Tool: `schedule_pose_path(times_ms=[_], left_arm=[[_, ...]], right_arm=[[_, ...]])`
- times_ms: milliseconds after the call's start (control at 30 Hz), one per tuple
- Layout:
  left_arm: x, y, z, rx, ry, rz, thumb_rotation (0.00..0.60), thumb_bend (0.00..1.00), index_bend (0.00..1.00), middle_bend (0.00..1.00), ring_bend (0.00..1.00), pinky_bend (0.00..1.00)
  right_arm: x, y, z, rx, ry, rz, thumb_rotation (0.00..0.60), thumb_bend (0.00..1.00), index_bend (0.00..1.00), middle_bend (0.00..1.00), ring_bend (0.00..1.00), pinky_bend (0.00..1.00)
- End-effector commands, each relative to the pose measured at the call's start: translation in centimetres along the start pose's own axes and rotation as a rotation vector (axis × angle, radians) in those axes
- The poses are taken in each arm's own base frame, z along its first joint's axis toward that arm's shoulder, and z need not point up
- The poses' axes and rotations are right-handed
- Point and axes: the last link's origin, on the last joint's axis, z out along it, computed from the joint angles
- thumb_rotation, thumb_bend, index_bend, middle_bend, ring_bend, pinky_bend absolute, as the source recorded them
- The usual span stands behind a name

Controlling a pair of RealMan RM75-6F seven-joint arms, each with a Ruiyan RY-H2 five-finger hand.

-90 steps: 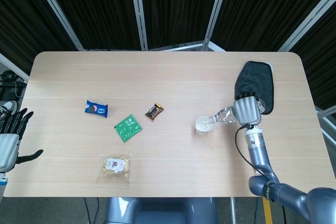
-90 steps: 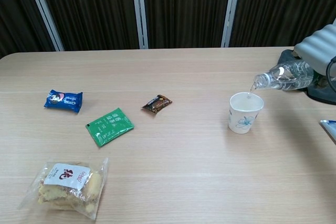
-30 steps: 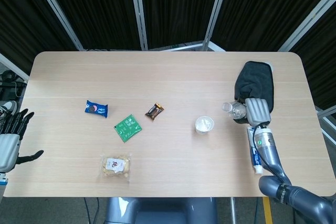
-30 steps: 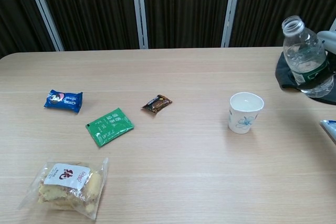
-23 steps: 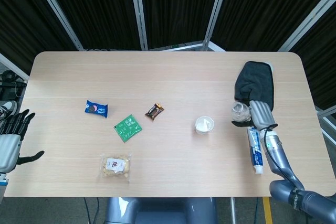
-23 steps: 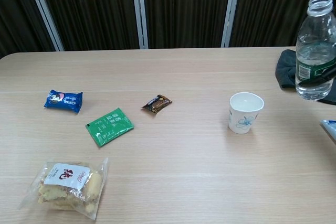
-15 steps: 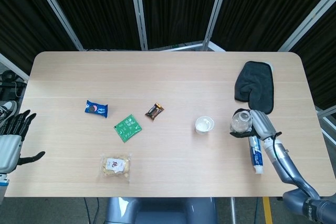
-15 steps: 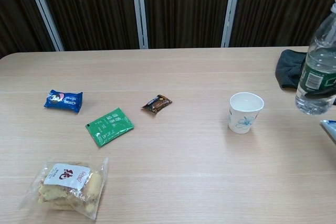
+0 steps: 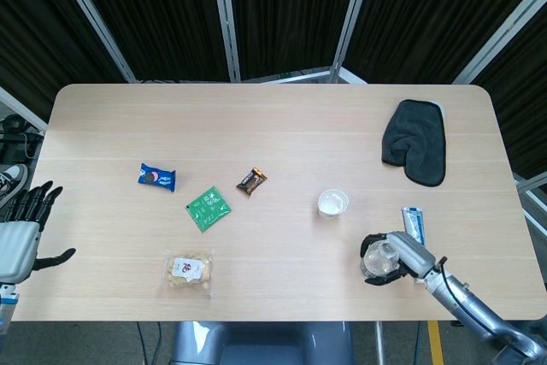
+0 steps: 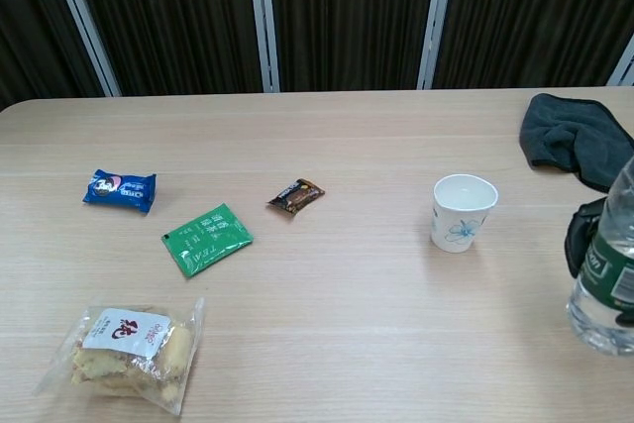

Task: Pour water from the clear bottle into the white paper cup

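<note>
Head view: the right robot hand has carried the clear bottle away from the white paper cup to the worktop's near edge, at about five o'clock from the cup, fingers wrapped around it. The bottle stands upright, so pouring looks finished. The left robot hand hangs spread and empty off the nine o'clock edge.

Chest view: the bottle sits at three o'clock, part-full, dark fingers on its side. The cup stands upright; its fill level is hard to read.
</note>
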Motion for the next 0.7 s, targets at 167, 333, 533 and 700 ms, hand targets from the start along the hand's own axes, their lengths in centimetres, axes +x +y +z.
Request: schedule_pose_path(times_ms=[167, 333, 533, 700], left_arm=[[-0.2, 0.0, 0.1, 0.005, 0.003, 0.009, 0.6, 0.0, 0.0, 0.0, 0.0, 0.0], [-0.2, -0.1, 0.1, 0.005, -0.001, 0.005, 0.6, 0.0, 0.0, 0.0, 0.0, 0.0], [-0.1, -0.3, 0.2, 0.014, 0.011, 0.011, 0.6, 0.0, 0.0, 0.0, 0.0, 0.0], [-0.2, -0.5, 0.3, 0.016, 0.003, 0.01, 0.6, 0.0, 0.0, 0.0, 0.0, 0.0]], right_arm=[[-2.6, -0.3, 1.8, 0.041, -0.037, -0.041, 0.6, 0.69, 0.6, 0.66, 0.56, 0.53], [-4.1, -0.3, 3.3, 0.067, -0.027, -0.093, 0.6, 0.69, 0.6, 0.66, 0.55, 0.53], [-5.1, 0.1, 4.3, 0.062, -0.033, -0.138, 0.6, 0.68, 0.6, 0.66, 0.55, 0.53], [-5.6, 0.3, 4.5, 0.062, -0.028, -0.127, 0.6, 0.56, 0.55, 0.64, 0.53, 0.53]])
